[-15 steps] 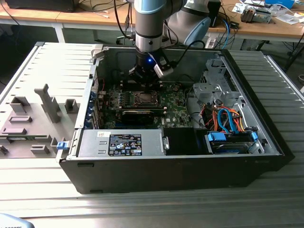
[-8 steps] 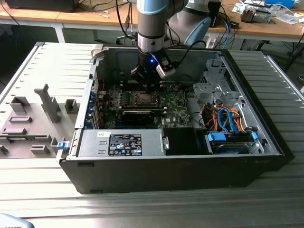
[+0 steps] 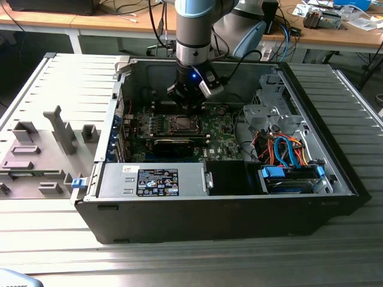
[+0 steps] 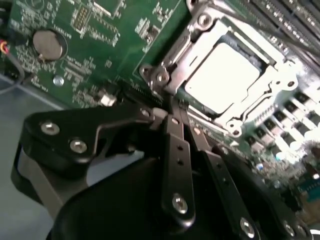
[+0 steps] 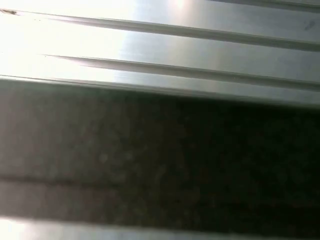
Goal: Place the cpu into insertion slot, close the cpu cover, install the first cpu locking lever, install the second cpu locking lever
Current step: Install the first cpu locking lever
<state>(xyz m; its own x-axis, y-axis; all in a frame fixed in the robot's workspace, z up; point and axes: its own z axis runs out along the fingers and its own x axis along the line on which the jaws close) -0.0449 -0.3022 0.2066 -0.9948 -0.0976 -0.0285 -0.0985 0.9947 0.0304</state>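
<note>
Your arm comes straight down into the open computer case (image 3: 227, 197), wrist vertical, with the claw (image 3: 187, 107) hanging just above the far edge of the insertion slot (image 3: 179, 124) on the green circuit board (image 3: 218, 140). In the second wrist view the claw (image 4: 172, 111) has its black fingers (image 4: 176, 150) pressed together with nothing between them, their tips near a corner of the socket.

The cpu (image 4: 225, 72) lies flat in the insertion slot, its pale metal top smooth and bright. The cpu cover (image 4: 260, 100), a thin silvery frame, lies down around it, the chip showing through its window.

The case is a dark metal box lying on a ribbed grey counter (image 3: 72, 84). Room is tight: a black card (image 3: 173, 145) sits just near-side of the socket, and a bundle of orange and blue cables (image 3: 287, 152) lies well apart at the exterior view's right. The first wrist view faces ribbed bright metal (image 5: 160, 45).
</note>
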